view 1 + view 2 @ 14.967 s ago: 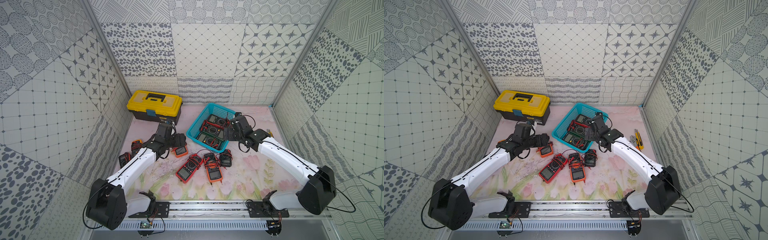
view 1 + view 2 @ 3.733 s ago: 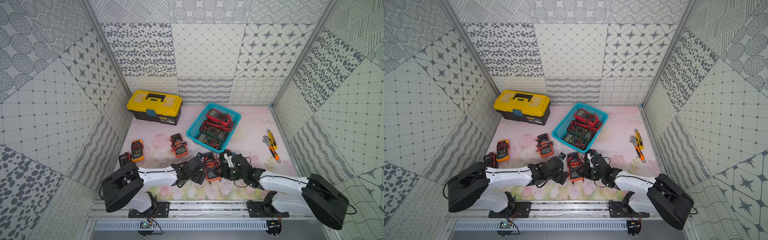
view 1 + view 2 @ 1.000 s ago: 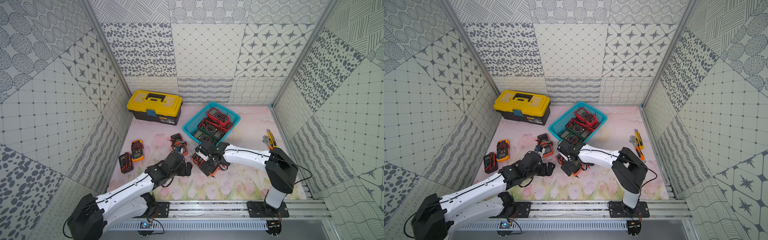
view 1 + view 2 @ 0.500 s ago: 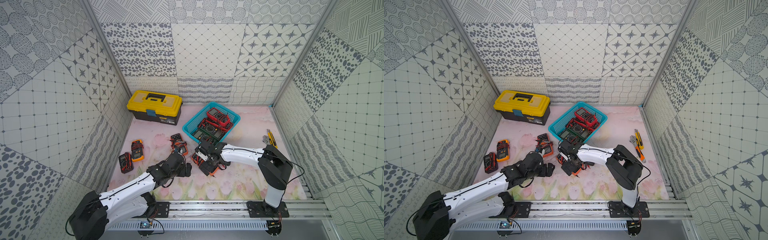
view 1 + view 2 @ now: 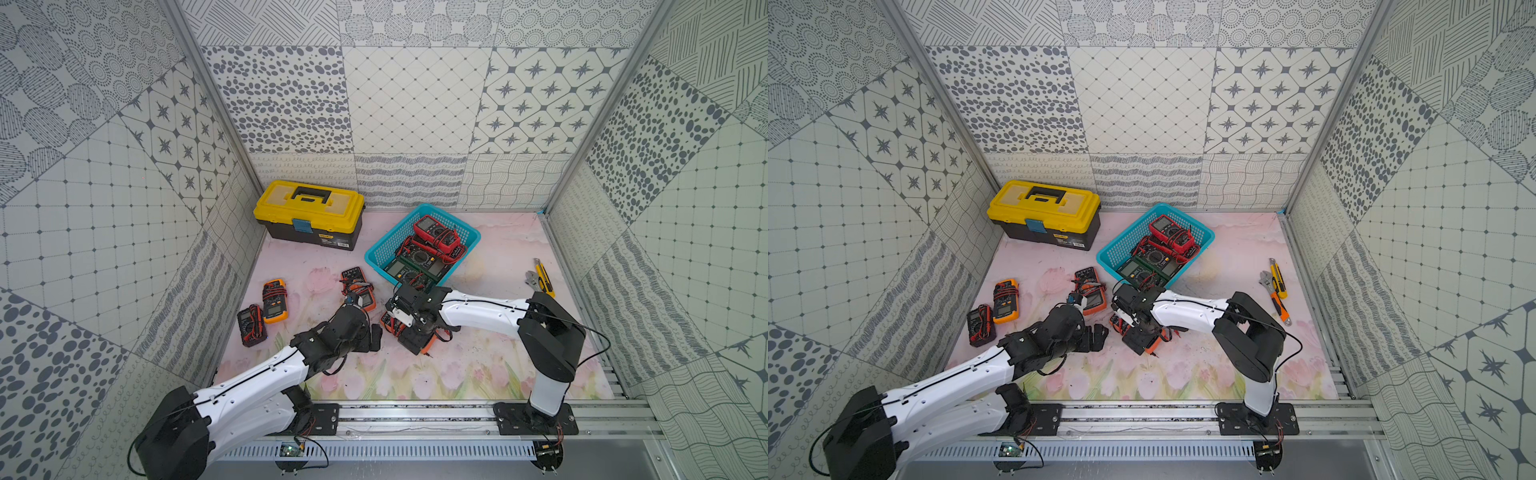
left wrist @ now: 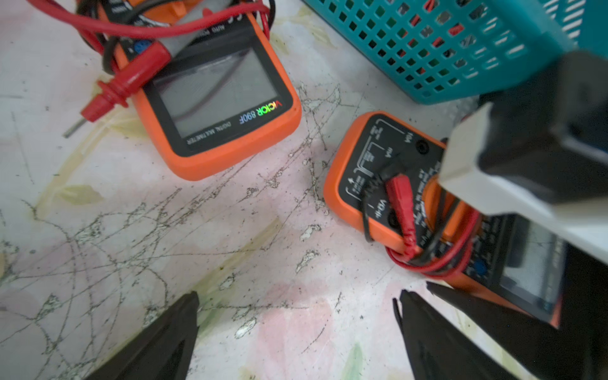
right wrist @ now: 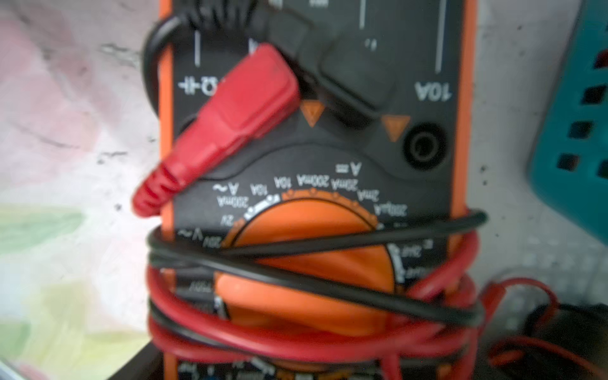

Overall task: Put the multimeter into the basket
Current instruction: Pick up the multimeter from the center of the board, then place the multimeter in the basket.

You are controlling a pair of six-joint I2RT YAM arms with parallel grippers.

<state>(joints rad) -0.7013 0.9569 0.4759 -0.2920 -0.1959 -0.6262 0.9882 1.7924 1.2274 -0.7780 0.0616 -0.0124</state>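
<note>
I had the right gripper (image 5: pixel 410 326) pointed straight down on the multimeter (image 7: pixel 312 204), which lay flat on the table (image 5: pixel 478 361) near the middle of the surface. It was just off the front corner of the basket (image 5: pixel 384 245), with a strip of bare surface between them. I judged that meter was the pick because it was the loose one nearest the basket and on the right arm's side. Its red and black leads (image 7: pixel 296 342) were wound around the body across the orange dial (image 7: pixel 306 273), and both plugs (image 7: pixel 230 108) sat in their sockets. I reckoned a pinch across the narrow sides would trap the wires too and keep them from trailing. Whether the right pincer was spread or pressing on the case I could not tell. Its wrist view was filled by the meter's face, and in both top views the wrist hid the fingertips. The left gripper (image 6: pixel 296 297) hung low over bare surface just beside the same meter, its fingers (image 6: pixel 158 342) spread wide with nothing between them. I took that as standing by, clear of the right arm. The basket stood toward the back edge, about midway along it, and held several meters. There were red meters (image 5: pixel 428 224) at its back corner and dark meters (image 5: pixel 411 270) at its front corner, with leads draped over them. Hardly any basket floor showed, so I expected the next one to rest on top of the pile. The toolbox (image 5: pixel 309 208) in the back left corner was shut, its contents hidden.
</note>
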